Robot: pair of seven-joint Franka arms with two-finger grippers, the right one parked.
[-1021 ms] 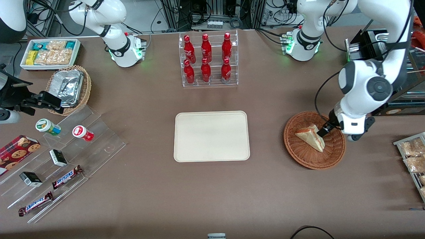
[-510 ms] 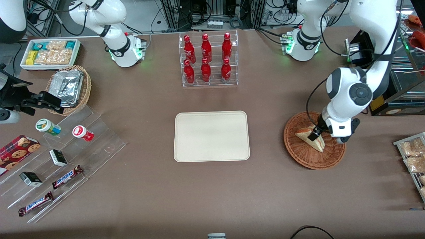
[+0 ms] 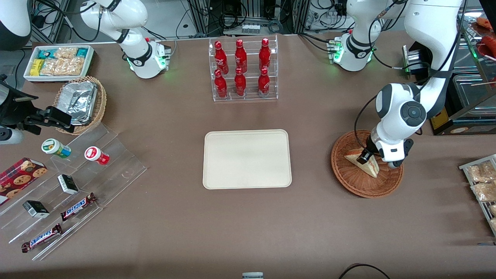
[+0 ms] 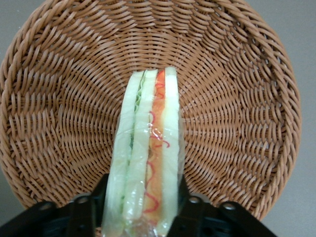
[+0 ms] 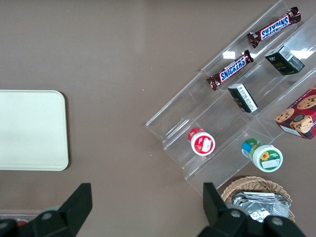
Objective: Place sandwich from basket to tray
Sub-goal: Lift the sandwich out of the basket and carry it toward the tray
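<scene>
The sandwich (image 3: 371, 166) is a pale wrapped wedge with red and green filling, resting in the round reddish-brown wicker basket (image 3: 350, 183) toward the working arm's end of the table. My gripper (image 3: 365, 155) reaches down into the basket and is shut on the sandwich. In the left wrist view the sandwich (image 4: 148, 143) stands on edge on the basket (image 4: 237, 98), and the gripper (image 4: 143, 197) has its black fingers (image 4: 102, 192) pressed against both bread faces. The cream tray (image 3: 247, 159) lies bare at the table's middle; it also shows in the right wrist view (image 5: 29, 128).
A clear rack of red bottles (image 3: 242, 69) stands farther from the front camera than the tray. A wire rack of snack packets (image 3: 482, 182) sits at the table edge beside the basket. Toward the parked arm's end are an acrylic snack stand (image 3: 73, 182), a foil-tray basket (image 3: 81, 102) and a white bin (image 3: 58, 62).
The left arm has swung in and lowered over the basket, and the gripper has slid along the sandwich toward the tray side. The sandwich stays in the same spot in the basket.
</scene>
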